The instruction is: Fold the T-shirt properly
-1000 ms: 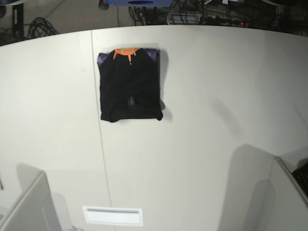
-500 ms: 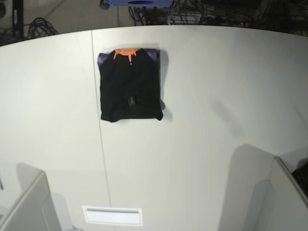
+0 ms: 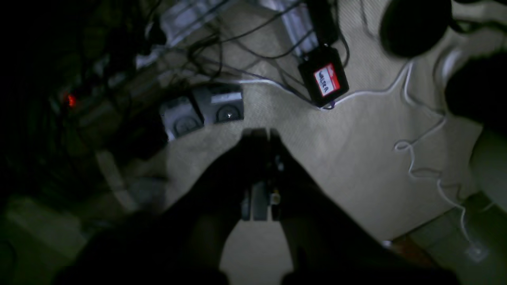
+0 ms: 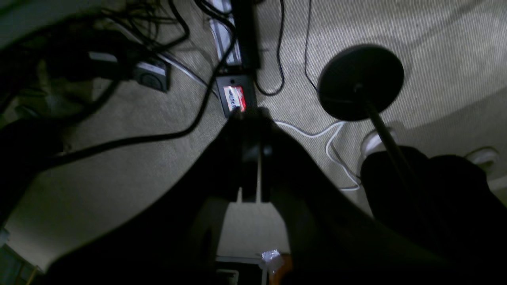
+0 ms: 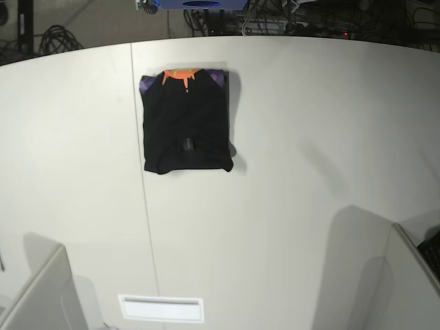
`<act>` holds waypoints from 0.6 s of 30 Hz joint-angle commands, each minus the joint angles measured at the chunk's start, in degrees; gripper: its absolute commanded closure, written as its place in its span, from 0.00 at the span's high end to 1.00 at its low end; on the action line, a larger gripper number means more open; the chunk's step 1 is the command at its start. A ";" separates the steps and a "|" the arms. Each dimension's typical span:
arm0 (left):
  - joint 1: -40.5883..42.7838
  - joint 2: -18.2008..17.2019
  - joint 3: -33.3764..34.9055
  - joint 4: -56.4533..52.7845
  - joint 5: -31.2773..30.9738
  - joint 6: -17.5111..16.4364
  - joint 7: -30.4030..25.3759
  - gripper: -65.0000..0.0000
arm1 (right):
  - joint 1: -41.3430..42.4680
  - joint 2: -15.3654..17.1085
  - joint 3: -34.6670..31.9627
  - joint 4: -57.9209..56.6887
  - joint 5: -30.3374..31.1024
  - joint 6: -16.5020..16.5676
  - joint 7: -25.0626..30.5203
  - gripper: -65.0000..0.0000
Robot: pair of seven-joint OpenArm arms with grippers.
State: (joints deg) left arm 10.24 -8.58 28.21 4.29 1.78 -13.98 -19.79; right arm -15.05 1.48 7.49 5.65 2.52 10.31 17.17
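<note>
The black T-shirt [image 5: 185, 124] lies folded into a compact rectangle on the white table [image 5: 289, 172], left of centre and towards the far edge. Its purple and orange print shows along its far edge. Neither gripper shows in the base view. In the left wrist view my left gripper [image 3: 259, 136] is dark, its jaws together, and it points at the carpeted floor. In the right wrist view my right gripper [image 4: 251, 114] also has its jaws together and holds nothing, over the floor. Both are away from the shirt.
Cables and power bricks [image 3: 323, 75] lie on the carpet below the arms. A black round stand base [image 4: 360, 81] stands on the floor. Grey panels [image 5: 41, 295] rise at the table's near corners. A white label strip [image 5: 161, 308] sits near the front edge.
</note>
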 commanded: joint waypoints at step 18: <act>-0.26 -2.01 -0.56 0.41 3.10 6.64 -0.38 0.00 | -1.79 -0.20 0.12 -0.16 0.07 -0.33 0.02 0.00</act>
State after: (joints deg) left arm 9.45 -10.17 27.68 4.86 4.67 -7.40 -20.08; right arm -16.12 1.39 7.64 5.54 2.52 10.24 16.97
